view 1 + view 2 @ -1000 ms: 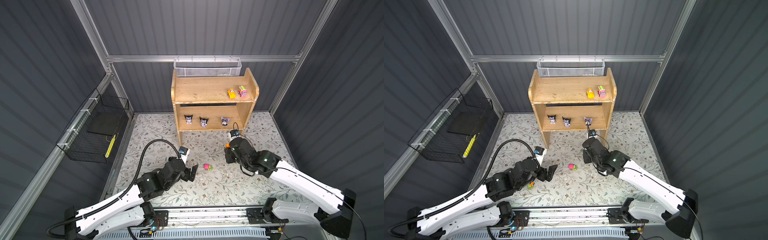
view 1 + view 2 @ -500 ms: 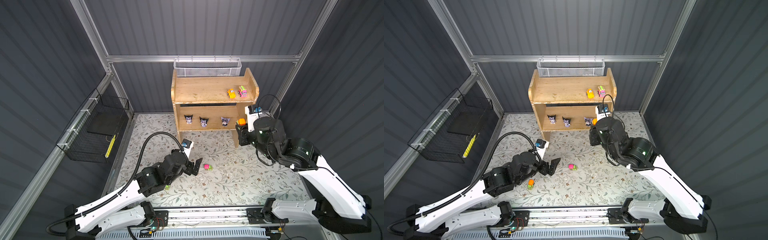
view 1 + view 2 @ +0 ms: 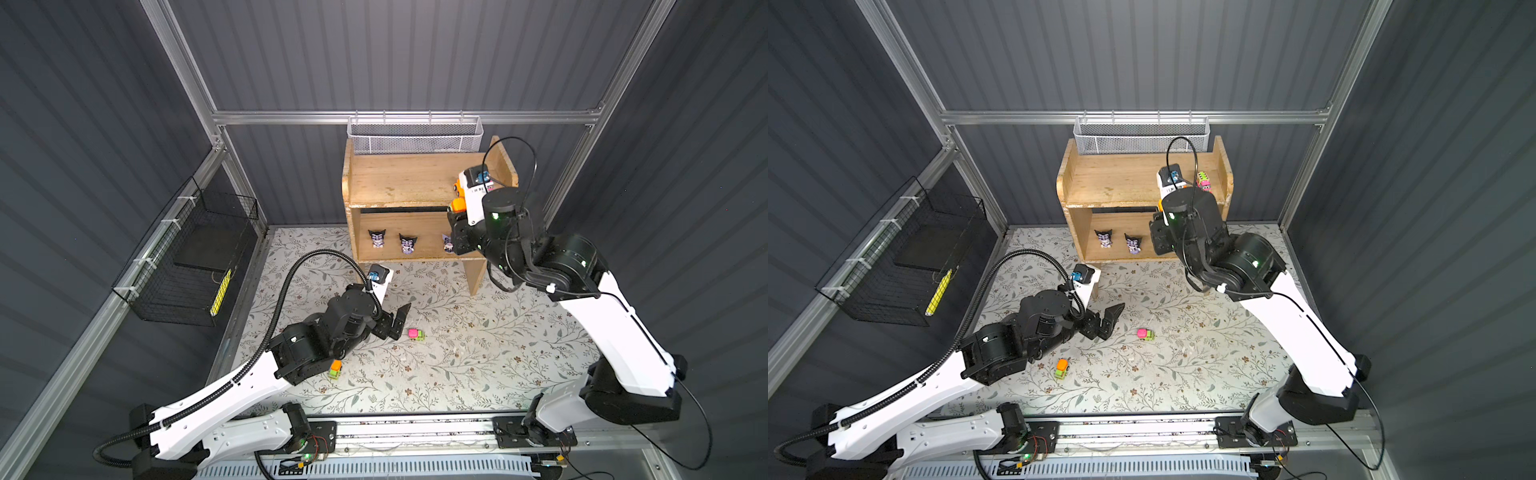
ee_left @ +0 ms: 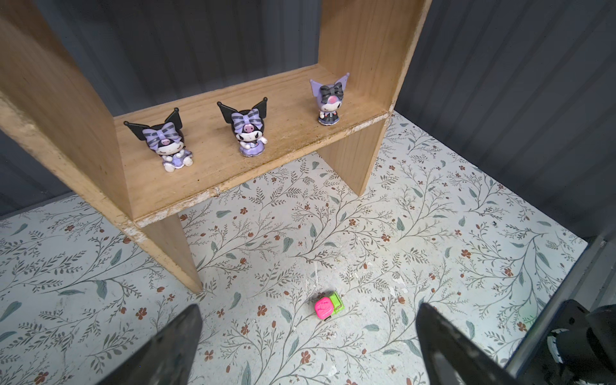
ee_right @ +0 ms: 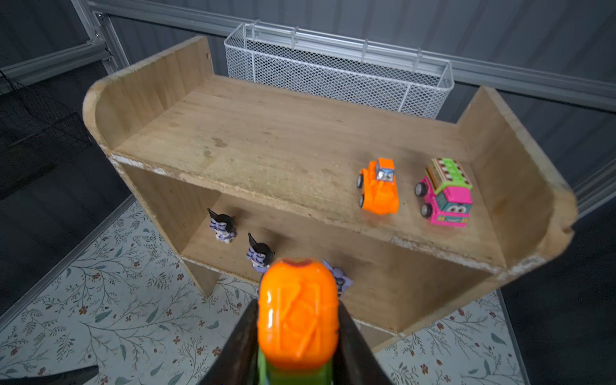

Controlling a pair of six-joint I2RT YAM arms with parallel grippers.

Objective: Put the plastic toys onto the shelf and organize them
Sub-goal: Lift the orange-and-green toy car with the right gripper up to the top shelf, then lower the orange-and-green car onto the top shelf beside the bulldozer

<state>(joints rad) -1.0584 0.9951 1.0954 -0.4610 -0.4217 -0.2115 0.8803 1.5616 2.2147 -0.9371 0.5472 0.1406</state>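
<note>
Gripping orange-roofed green plastic toy car [image 5: 298, 300] in R pincer [image 5: 297, 333], up in front of light-brown two-tier wooden shelf [image 3: 399, 183]. Holding L pincer [image 3: 395, 322] wide apart over floral tabletop [image 3: 478, 353], nr pink-green plastic car [image 3: 415, 334].

I'm seeing bare wood on the shelf [image 5: 283, 140] — matt, grainy, its front edges chipped and whitish. The held car [image 5: 298, 310] is glossy plastic, its orange shell catching the light; the figurines [image 4: 250, 133] look like smooth painted plastic with a soft sheen. The white basket [image 5: 333, 80] is coated metal mesh, the black basket [image 3: 232, 212] thin matt wire. The mat [image 4: 366, 233] reads as printed sheet, matt and scuffed — flecks worn off. Walls [image 3: 415, 54] are ribbed matt grey panels; the frame rail [image 3: 291, 117] is brushed metal.
</note>
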